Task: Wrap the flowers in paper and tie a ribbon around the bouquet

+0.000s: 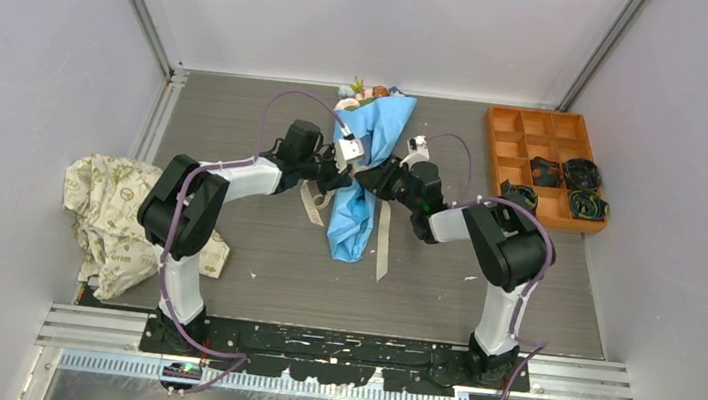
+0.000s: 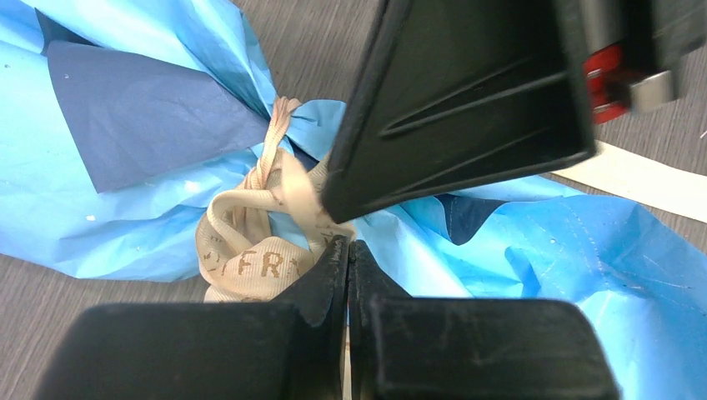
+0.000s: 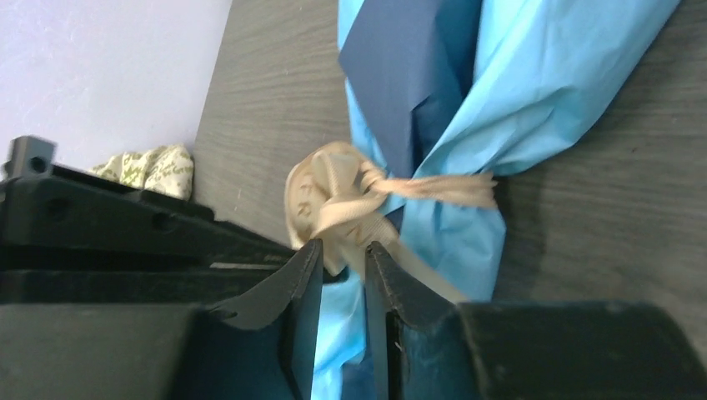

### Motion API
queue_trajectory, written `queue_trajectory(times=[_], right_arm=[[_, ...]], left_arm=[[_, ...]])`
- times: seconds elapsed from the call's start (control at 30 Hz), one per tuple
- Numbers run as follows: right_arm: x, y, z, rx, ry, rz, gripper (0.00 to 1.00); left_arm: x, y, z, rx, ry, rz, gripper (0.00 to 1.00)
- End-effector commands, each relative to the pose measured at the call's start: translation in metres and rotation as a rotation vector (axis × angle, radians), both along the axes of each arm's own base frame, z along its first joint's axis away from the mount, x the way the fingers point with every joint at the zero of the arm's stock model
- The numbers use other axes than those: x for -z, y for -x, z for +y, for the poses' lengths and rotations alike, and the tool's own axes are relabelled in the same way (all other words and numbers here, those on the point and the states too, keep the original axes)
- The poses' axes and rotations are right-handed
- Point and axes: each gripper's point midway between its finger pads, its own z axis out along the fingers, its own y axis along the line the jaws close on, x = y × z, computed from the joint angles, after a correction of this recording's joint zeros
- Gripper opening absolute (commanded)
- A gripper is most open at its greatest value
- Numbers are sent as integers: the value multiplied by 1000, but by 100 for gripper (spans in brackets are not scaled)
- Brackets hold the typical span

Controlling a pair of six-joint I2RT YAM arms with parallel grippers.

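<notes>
Judging from how things lie, the wrapping is taken as finished: the paper (image 2: 125, 208) is gathered around the flowers (image 1: 367, 91), whose blooms show at the far end of the bouquet (image 1: 351, 222). The ribbon (image 3: 433, 190) is knotted around the bouquet's waist, with loose ends trailing beside its near end. Only the release, and perhaps a bow, is judged to be left.

Well to the left of the bouquet a crumpled cream cloth (image 1: 113, 208) is seen. The left gripper (image 2: 348, 250) is set at the knot from the bouquet's left, jaws pressed together, with a pale strand apparently pinched between them. The right gripper (image 3: 343, 250) is set at the knot from the bouquet's right. Its jaws are parted a little, and a ribbon loop lies loosely in the gap. Further right of the bouquet an orange tray (image 1: 551, 115) holding dark coils (image 1: 573, 185) is seen.

A grey wood-grain table (image 1: 251, 269) serves as the surface, enclosed by pale walls (image 1: 36, 43).
</notes>
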Motion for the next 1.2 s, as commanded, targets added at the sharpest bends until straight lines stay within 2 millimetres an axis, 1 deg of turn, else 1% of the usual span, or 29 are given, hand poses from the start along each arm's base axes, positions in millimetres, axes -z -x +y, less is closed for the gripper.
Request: queue_trajectory(times=[0.0, 0.07, 0.13, 0.17, 0.23, 0.33, 0.4, 0.5, 0.6, 0.7, 0.83, 1.07, 1.17], right_arm=[[-11, 30, -6, -69, 44, 104, 32], [-14, 37, -13, -83, 62, 128, 31], [-19, 38, -22, -93, 102, 140, 32], [-24, 35, -25, -101, 121, 141, 32], [-36, 26, -28, -131, 147, 125, 34], [-54, 0, -33, -142, 174, 66, 36], [-53, -15, -32, -156, 224, 53, 39], [-57, -30, -16, -201, 225, 21, 45], [-50, -35, 0, -256, 246, 22, 50], [-47, -33, 13, -300, 278, 3, 48], [-41, -37, 15, -286, 299, -9, 44], [-24, -37, 18, -287, 326, 8, 35], [-22, -39, 20, -281, 327, 7, 29]], left_arm=[[-9, -8, -7, 48, 28, -97, 0], [-8, -9, -6, 50, 27, -112, 0], [-8, -9, -5, 56, 29, -131, 0], [-8, -10, -5, 59, 29, -139, 0], [-9, -10, -4, 62, 29, -148, 0], [-8, -10, -3, 66, 25, -155, 0], [-9, -10, -3, 63, 24, -155, 0], [-9, -10, -3, 63, 22, -153, 0], [-8, -10, -3, 61, 21, -149, 0], [-8, -12, -2, 54, 18, -150, 0], [-9, -11, -2, 56, 20, -145, 0], [-9, -10, -3, 57, 22, -144, 0], [-10, -10, -2, 55, 19, -146, 0]])
